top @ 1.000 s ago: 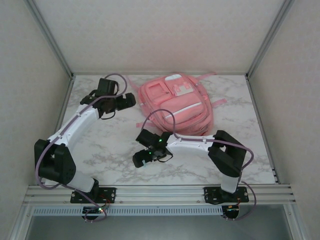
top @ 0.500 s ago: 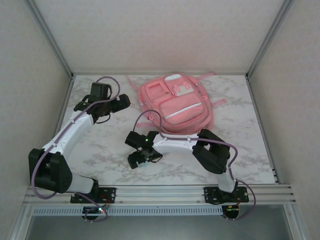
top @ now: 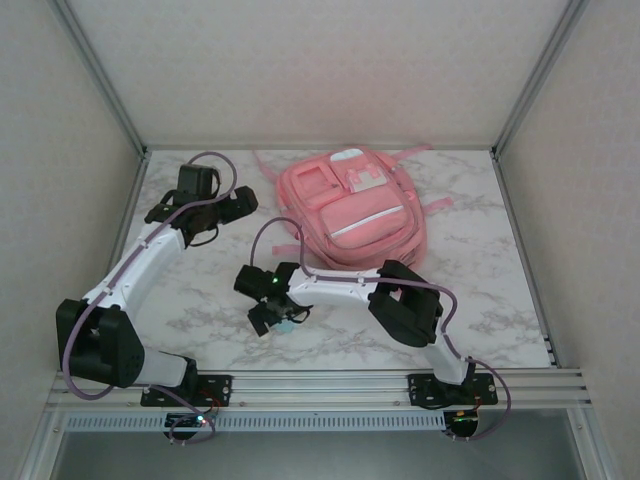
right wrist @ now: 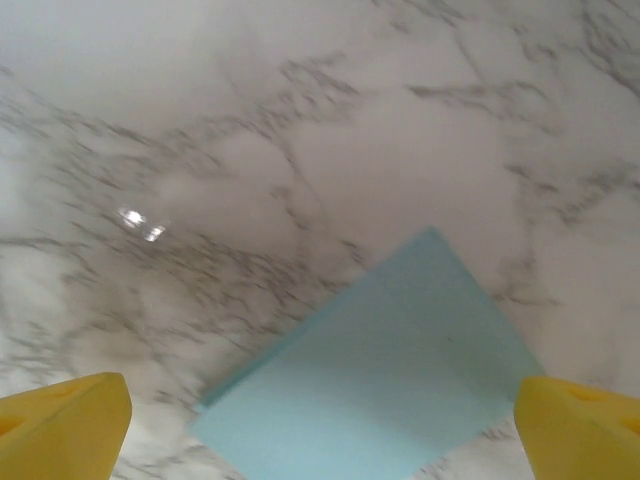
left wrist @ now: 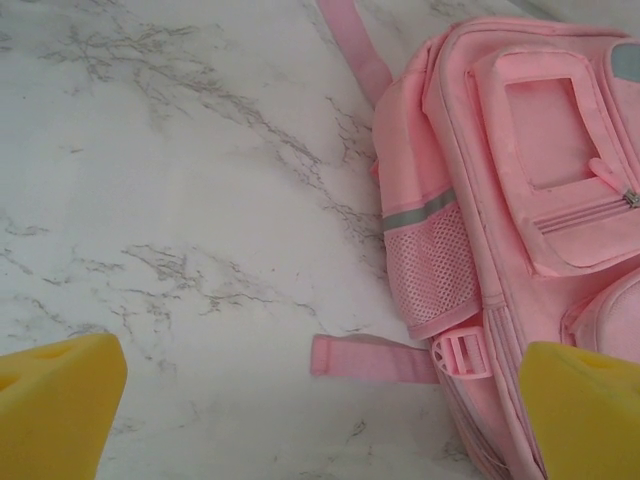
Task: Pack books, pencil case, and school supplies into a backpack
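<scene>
The left arm (top: 140, 262) and the right arm (top: 345, 288) are both wearing smooth white link shells set between blocky black joint housings. A lilac cable (top: 212, 154) is running along each arm from base to wrist, looping free at the joints. Black base plates (top: 185, 392) are anchoring both arms. A green indicator light (top: 272, 283) is glowing at the right wrist. The fingertips (left wrist: 55, 400) are showing as plain yellow wedges with rounded edges.
</scene>
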